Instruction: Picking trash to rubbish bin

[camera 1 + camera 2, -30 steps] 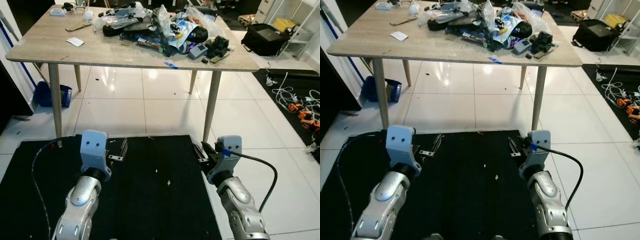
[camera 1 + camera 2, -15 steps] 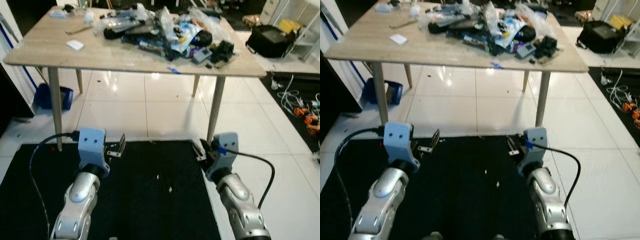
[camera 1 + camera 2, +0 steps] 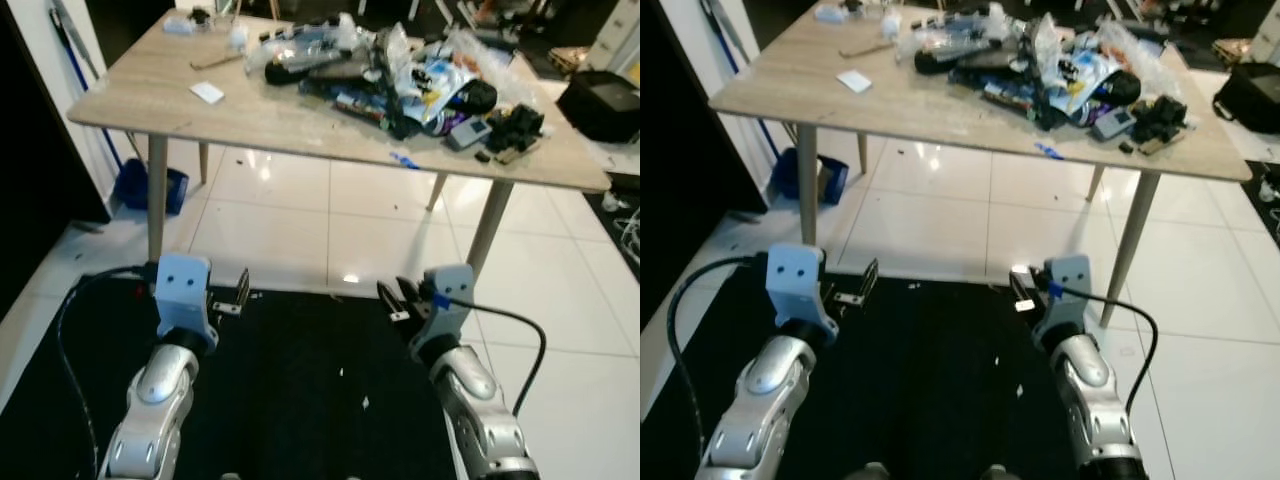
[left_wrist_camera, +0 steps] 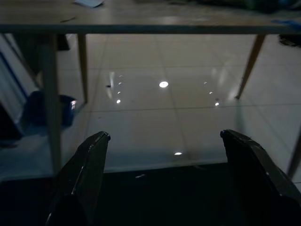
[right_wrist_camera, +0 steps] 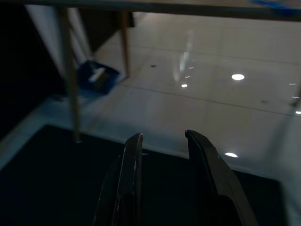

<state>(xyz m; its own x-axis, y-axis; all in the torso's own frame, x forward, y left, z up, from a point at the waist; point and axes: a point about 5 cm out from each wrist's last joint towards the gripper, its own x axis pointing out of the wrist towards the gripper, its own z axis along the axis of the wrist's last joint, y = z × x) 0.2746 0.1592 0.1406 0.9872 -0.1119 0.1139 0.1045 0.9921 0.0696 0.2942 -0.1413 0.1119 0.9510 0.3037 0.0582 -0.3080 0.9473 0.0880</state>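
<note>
While my left end effector (image 3: 243, 290) is spread and the right end effector (image 3: 1020, 290) seems half-parted, both empty, I should close on the worktop (image 3: 150, 95) squarely before reaching its trash pile (image 3: 400, 70).

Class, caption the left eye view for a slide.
Both tools, left and right, low before a table heaped with trash.

A light wooden table (image 3: 150, 95) on slim angled legs stands ahead of me on a glossy white tiled floor (image 3: 300, 215). A small white card (image 3: 207, 92) lies alone near the table's left side. Under the table's left end, a blue container (image 3: 145, 188) sits on the floor beside a white wall. A black mat (image 3: 300, 380) covers the floor just below me. At the far right, past the table, a black bag (image 3: 605, 100) rests on the floor.
</note>
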